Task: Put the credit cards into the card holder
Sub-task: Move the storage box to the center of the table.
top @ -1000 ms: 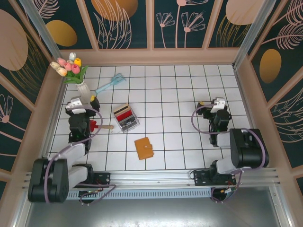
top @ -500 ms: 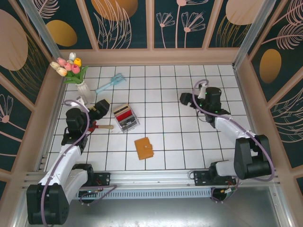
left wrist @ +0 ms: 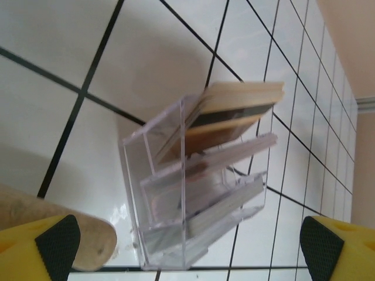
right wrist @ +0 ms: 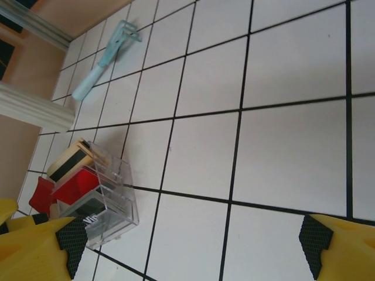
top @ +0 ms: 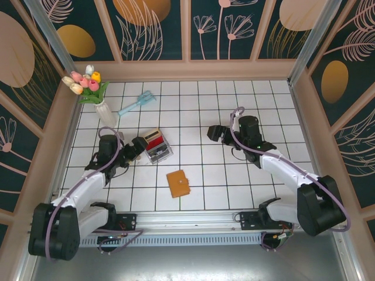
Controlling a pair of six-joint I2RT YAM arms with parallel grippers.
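Orange-brown leather card holder [top: 178,184] lies closed at 5 o'clock from clear plastic tray [top: 156,146] of red, black, tan credit cards [top: 153,140]. Left gripper [top: 137,147] and right gripper [top: 214,132] gape empty; I might tip the light tray by nudging it.

Orange-brown card holder [top: 178,184] — red/blk cards [top: 153,140]

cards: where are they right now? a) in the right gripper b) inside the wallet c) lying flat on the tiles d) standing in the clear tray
D: the cards stand on edge in the slots of the clear tray, while the wallet lies folded on the tiles, apart from the tray and nearer the arms.
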